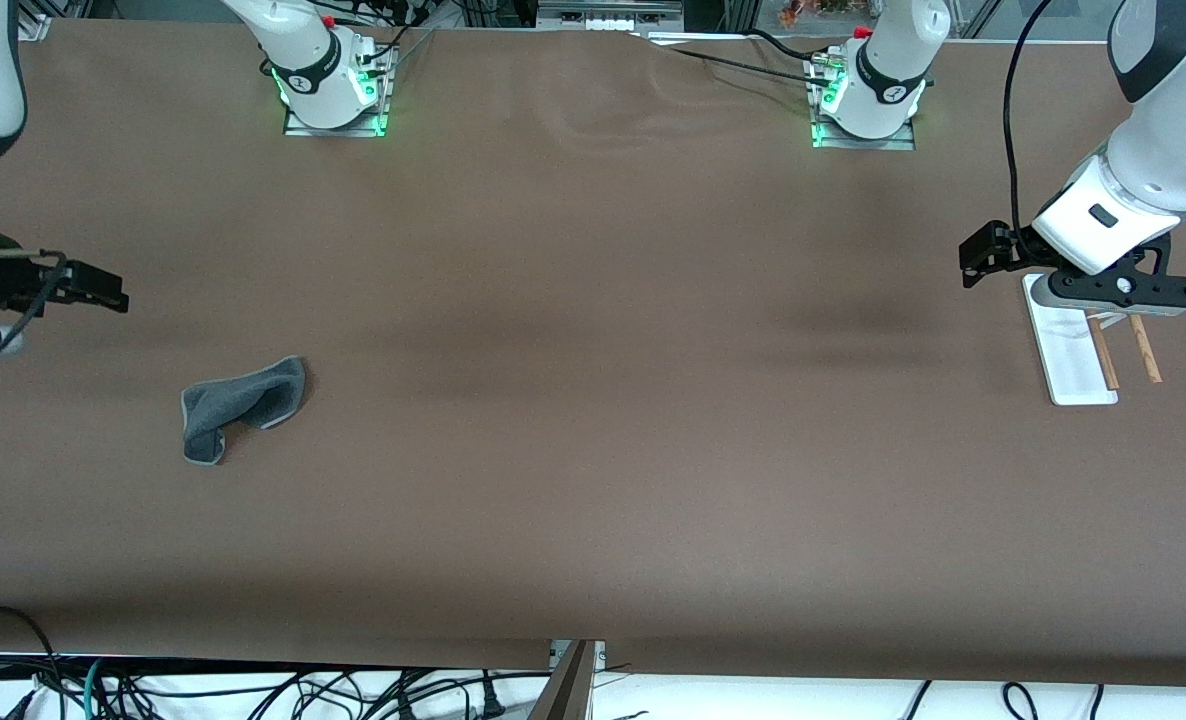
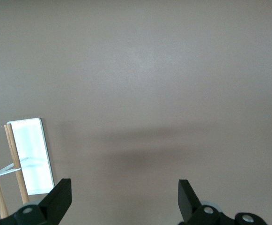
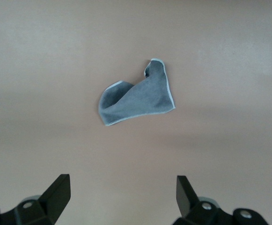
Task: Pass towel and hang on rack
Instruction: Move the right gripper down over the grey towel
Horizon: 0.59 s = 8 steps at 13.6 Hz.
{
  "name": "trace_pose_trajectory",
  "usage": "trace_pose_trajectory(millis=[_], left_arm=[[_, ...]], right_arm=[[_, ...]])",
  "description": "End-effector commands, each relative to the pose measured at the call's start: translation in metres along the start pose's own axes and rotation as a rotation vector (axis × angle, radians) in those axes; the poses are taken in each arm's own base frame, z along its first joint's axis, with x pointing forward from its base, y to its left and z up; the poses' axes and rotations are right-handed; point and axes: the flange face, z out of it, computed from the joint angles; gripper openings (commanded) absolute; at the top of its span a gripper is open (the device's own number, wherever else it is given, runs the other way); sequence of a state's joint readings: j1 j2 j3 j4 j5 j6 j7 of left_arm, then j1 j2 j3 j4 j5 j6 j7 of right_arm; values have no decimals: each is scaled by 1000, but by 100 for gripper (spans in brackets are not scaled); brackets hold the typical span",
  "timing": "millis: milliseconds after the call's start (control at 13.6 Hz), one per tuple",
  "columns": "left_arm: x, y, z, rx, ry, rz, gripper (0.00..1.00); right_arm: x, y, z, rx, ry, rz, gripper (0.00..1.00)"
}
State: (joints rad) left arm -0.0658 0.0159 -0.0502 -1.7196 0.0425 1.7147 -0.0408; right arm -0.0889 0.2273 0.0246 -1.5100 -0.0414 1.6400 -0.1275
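Note:
The towel [image 1: 243, 404] lies crumpled on the brown table toward the right arm's end; it also shows in the right wrist view [image 3: 136, 96]. My right gripper [image 1: 115, 295] is open and empty, in the air beside the towel and apart from it; its jaws show wide apart [image 3: 123, 185]. The rack [image 1: 1081, 352] stands at the left arm's end, a white base with two thin wooden rods [image 1: 1144, 349]. It also shows in the left wrist view [image 2: 29, 154]. My left gripper [image 1: 978, 258] is open and empty [image 2: 125, 187], up in the air beside the rack.
The two arm bases [image 1: 333, 85] [image 1: 865, 95] stand along the table's edge farthest from the front camera. A black cable [image 1: 1011, 120] hangs by the left arm. Loose cables [image 1: 253, 695] lie below the table's nearest edge.

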Motion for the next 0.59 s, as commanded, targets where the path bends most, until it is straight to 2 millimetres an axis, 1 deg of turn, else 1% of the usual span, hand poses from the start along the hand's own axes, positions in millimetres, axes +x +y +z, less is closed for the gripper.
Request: trace_pose_trajectory(millis=[0,74,369,517], left_arm=[[-4,-3,-8,30,0,18,100],[-4,-3,-8,30,0,18,100],[-4,-3,-8,30,0,18,100],[-4,-3,-8,30,0,18,100]], right_arm=[[16,8,20,20,3,11,100],[22,8,31,20,2,11,100],[57,13,97,16,1,-33,100],[69,14,125,17,-1,-44,100]])
